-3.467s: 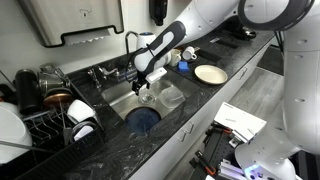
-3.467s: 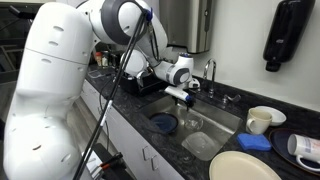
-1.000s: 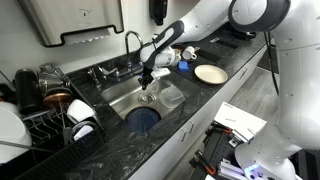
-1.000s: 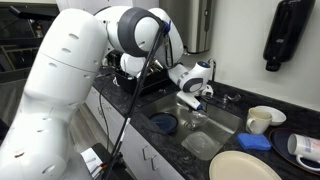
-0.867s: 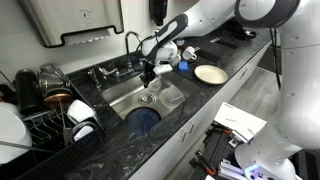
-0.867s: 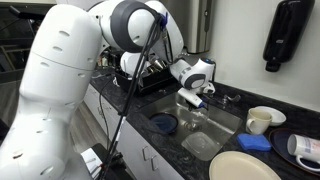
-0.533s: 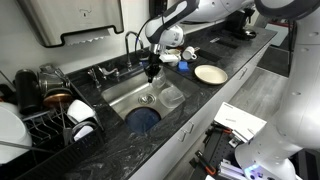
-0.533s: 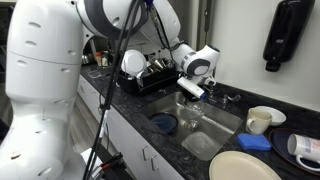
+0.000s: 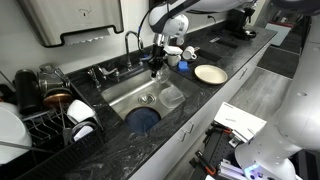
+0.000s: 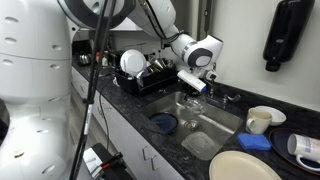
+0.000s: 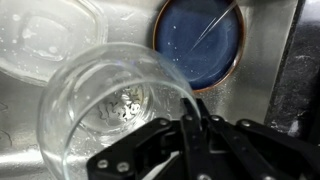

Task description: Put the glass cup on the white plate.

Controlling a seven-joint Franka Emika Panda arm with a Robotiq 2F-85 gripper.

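Counter (image 9: 95, 148) (dark stone), steel sink (image 9: 122, 97) — claw (image 11: 192, 118) gripping glass cup (image 11: 95, 110)

stainless steel sink basin (image 9: 118, 97) sunk in black speckled stone counter (image 9: 190, 122). dark blue round dish (image 9: 143, 118) on basin floor; clear squarish plastic tub (image 9: 172, 96) just beside it. curved metal faucet (image 9: 127, 42) behind basin. black wire dish rack (image 9: 48, 120) holds white mug (image 9: 83, 128).

Even indoor light, blurry wrist close-up
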